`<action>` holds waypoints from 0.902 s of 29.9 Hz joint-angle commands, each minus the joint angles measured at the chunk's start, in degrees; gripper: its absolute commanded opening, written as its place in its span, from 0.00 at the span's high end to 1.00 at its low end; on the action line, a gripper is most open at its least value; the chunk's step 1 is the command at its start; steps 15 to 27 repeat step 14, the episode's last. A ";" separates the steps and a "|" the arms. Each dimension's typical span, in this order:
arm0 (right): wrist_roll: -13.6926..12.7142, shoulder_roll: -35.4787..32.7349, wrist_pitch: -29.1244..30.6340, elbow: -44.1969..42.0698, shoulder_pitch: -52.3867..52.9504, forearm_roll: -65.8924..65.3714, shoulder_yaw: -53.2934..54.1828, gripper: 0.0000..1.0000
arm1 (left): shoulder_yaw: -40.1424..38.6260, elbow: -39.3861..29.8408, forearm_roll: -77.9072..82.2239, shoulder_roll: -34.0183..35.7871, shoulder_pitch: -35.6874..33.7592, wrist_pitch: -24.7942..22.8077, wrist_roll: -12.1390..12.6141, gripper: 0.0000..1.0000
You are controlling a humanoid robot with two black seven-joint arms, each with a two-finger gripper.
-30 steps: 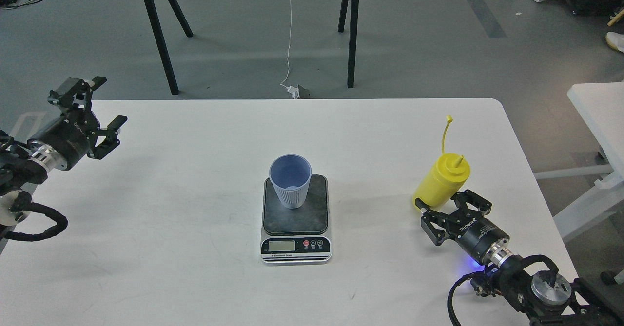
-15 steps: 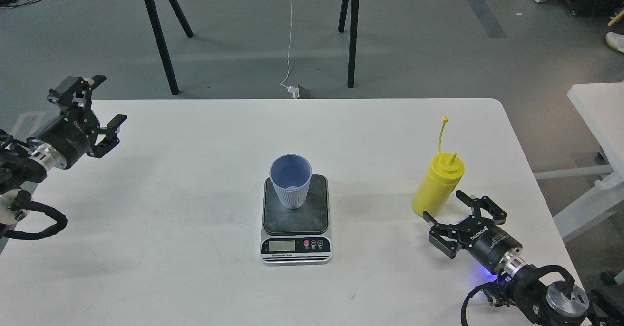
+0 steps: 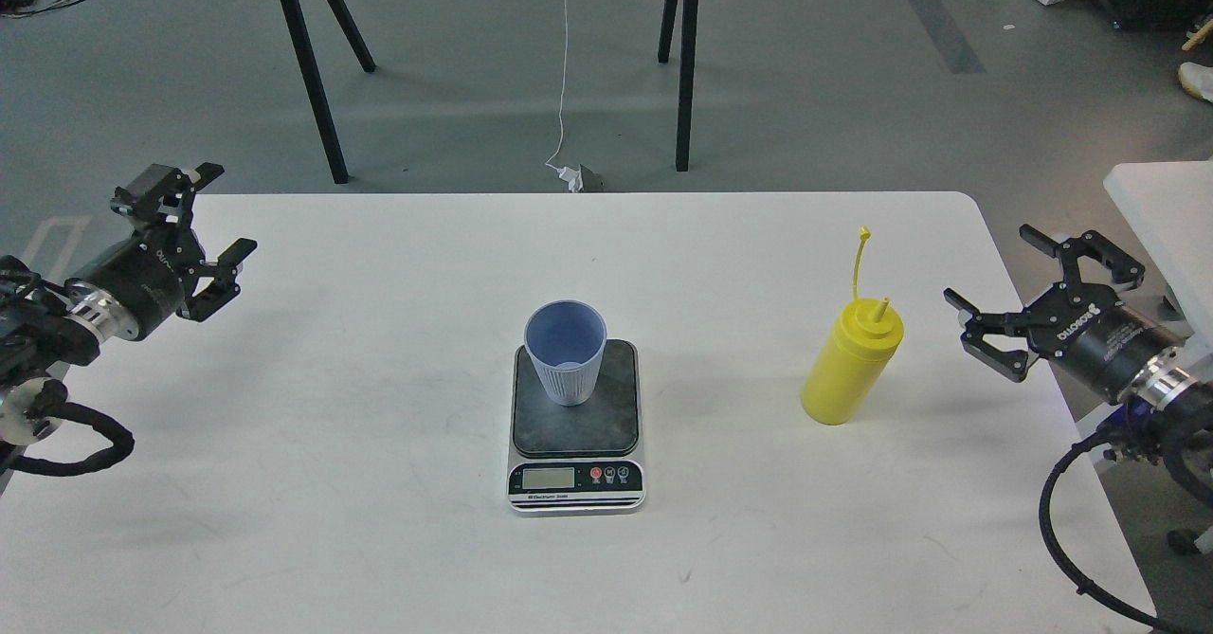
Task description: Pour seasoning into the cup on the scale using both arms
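The yellow seasoning bottle (image 3: 850, 365) stands upright on the white table (image 3: 379, 539), right of centre, its cap strap sticking up. The light-blue ribbed cup (image 3: 565, 352) stands on the dark plate of the scale (image 3: 575, 430) at the table's middle. My right gripper (image 3: 995, 279) is open and empty, off to the right of the bottle near the table's right edge, clear of it. My left gripper (image 3: 216, 212) is open and empty at the table's far left edge, far from the cup.
A black-legged trestle table (image 3: 322, 65) stands on the grey floor behind, with a white cable (image 3: 563, 94) hanging down. A second white table (image 3: 1161, 208) stands at the right, close to my right arm.
My right gripper let go of the bottle, backed off, then swung up and right to the table's edge. The bottle, tilted a second ago, now stands upright. My left gripper shifted slightly down and right.
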 commanded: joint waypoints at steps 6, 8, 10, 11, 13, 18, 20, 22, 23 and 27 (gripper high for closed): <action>0.15 5.37 -0.01 -9.39 8.27 -0.03 -3.87 0.01 | -0.54 -0.05 -0.17 -0.10 -0.37 0.00 0.01 0.00; 0.15 5.81 -0.01 -9.57 8.27 -0.03 -3.61 0.01 | -0.62 -0.14 -0.35 -0.01 -0.37 0.00 0.01 0.00; 0.24 6.86 -0.01 -9.66 8.36 -0.03 -3.17 0.01 | -0.71 -0.14 -0.35 -0.01 -0.37 0.00 0.01 0.00; 0.24 7.57 -0.01 -10.01 8.62 -0.03 -2.99 0.01 | -0.63 -0.14 -0.35 -0.10 -0.37 0.00 0.01 0.00; 0.24 8.62 -0.01 -11.23 9.15 -0.03 -2.99 0.01 | -0.54 -0.40 -0.26 -0.18 -0.37 0.00 0.01 0.00; 0.24 8.89 -0.01 -11.67 9.68 -0.12 -2.99 0.01 | -0.54 -0.75 -0.26 -0.18 -0.37 0.00 0.01 0.00; 0.24 8.89 -0.01 -11.67 9.68 -0.12 -2.99 0.01 | -0.54 -0.75 -0.26 -0.18 -0.37 0.00 0.01 0.00; 0.24 8.89 -0.01 -11.67 9.68 -0.12 -2.99 0.01 | -0.54 -0.75 -0.26 -0.18 -0.37 0.00 0.01 0.00; 0.24 8.89 -0.01 -11.67 9.68 -0.12 -2.99 0.01 | -0.54 -0.75 -0.26 -0.18 -0.37 0.00 0.01 0.00; 0.24 8.89 -0.01 -11.67 9.68 -0.12 -2.99 0.01 | -0.54 -0.75 -0.26 -0.18 -0.37 0.00 0.01 0.00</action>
